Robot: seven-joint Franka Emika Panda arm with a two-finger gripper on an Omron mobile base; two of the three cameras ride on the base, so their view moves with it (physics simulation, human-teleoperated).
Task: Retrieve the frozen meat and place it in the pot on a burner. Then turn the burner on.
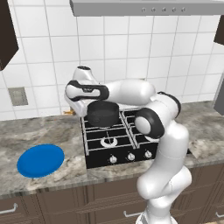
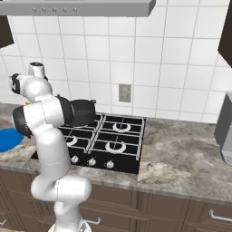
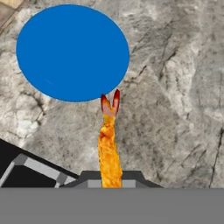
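My gripper [image 3: 109,178] is shut on the frozen meat [image 3: 109,144], an orange-brown elongated lump that sticks out from between the fingertips. It hangs in the air over the marble counter, just off the cooktop's left edge. In the left base view a small orange bit of the meat [image 1: 67,112] shows under my hand, to the left of the pot. The dark pot [image 1: 103,113] stands on the rear left burner, also seen as the pot [image 2: 83,111] behind my arm. The front left burner [image 1: 108,141] is bare.
A round blue plate [image 1: 40,160] lies on the counter left of the cooktop; in the hand view the plate [image 3: 72,52] is beyond the meat's tip. Silver knobs [image 1: 131,156] line the cooktop's front. A range hood [image 1: 144,6] hangs above.
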